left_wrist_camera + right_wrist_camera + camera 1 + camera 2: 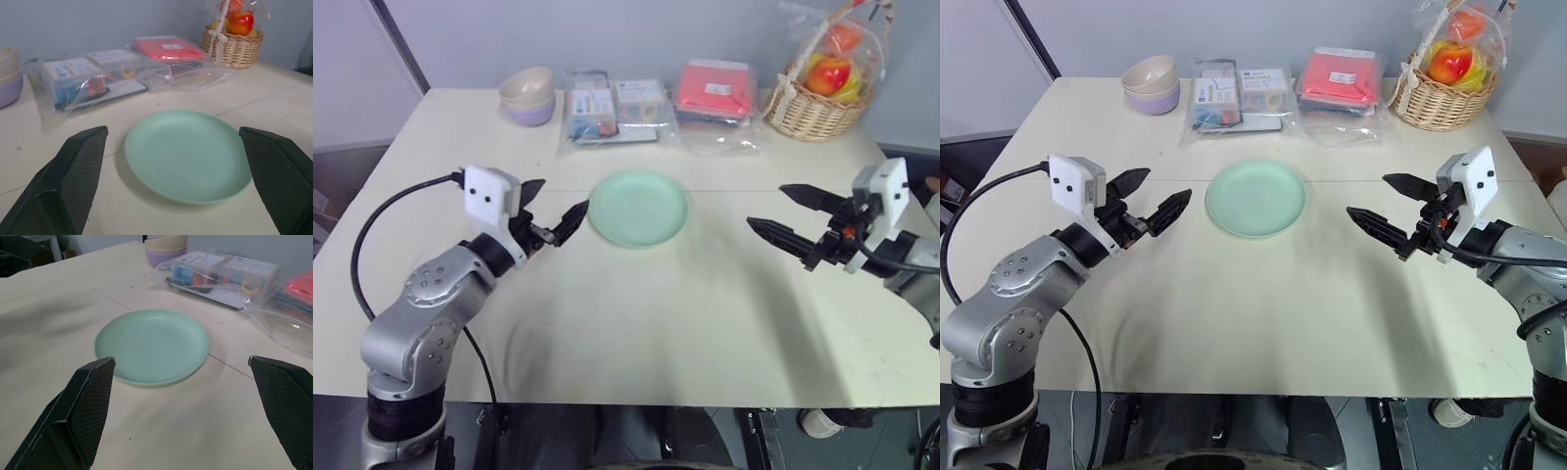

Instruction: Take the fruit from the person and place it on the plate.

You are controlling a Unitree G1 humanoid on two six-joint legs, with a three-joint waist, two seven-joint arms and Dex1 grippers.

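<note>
The pale mint-green plate [638, 208] lies empty in the middle of the cream table, also seen close in the left wrist view [188, 154] and the right wrist view [151, 345]. My left gripper [556, 201] hovers just left of the plate's rim, open, nothing between its fingers. My right gripper [768, 207] hangs to the right of the plate, a hand's width off, open wide and empty, pointing toward the plate. The fruit and the person are out of view.
Along the table's far edge stand stacked beige and lavender bowls [529, 95], clear plastic packs [617, 108], a red packet in a bag [715, 90] and a wrapped wicker basket [818, 98] holding red-and-yellow fruit. A black cable [372, 235] loops beside my left arm.
</note>
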